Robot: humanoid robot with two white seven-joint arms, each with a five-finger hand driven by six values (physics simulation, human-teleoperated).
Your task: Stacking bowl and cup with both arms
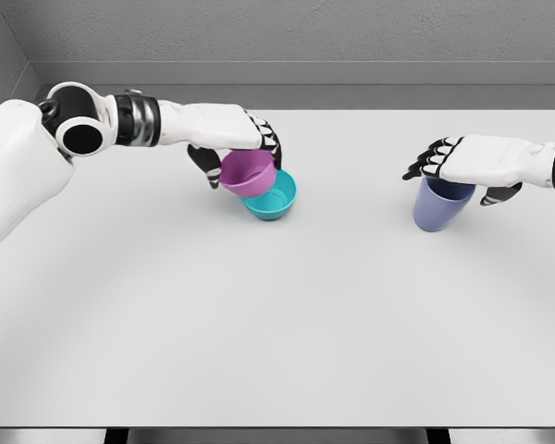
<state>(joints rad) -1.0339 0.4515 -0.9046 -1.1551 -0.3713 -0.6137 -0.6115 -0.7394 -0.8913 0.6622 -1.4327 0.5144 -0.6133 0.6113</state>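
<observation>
The wide white tabletop (pixel 277 342) carries two bowls and a cup as both white robot arms reach over it.

The left hand (pixel 233 139) grips a round pink bowl (pixel 247 173), tilted and held above a teal bowl (pixel 276 198) on the table's left half. Well apart to the right, the right hand (pixel 462 165) sits atop an upright lavender-blue cup (pixel 439 205), fingers draped over its rim; a firm grasp cannot be confirmed.

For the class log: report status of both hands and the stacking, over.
Left hand fingers gripping pink bowl, tilted over teal bowl. Right hand atop blue cup, grasp unclear. Table unobstructed.
</observation>
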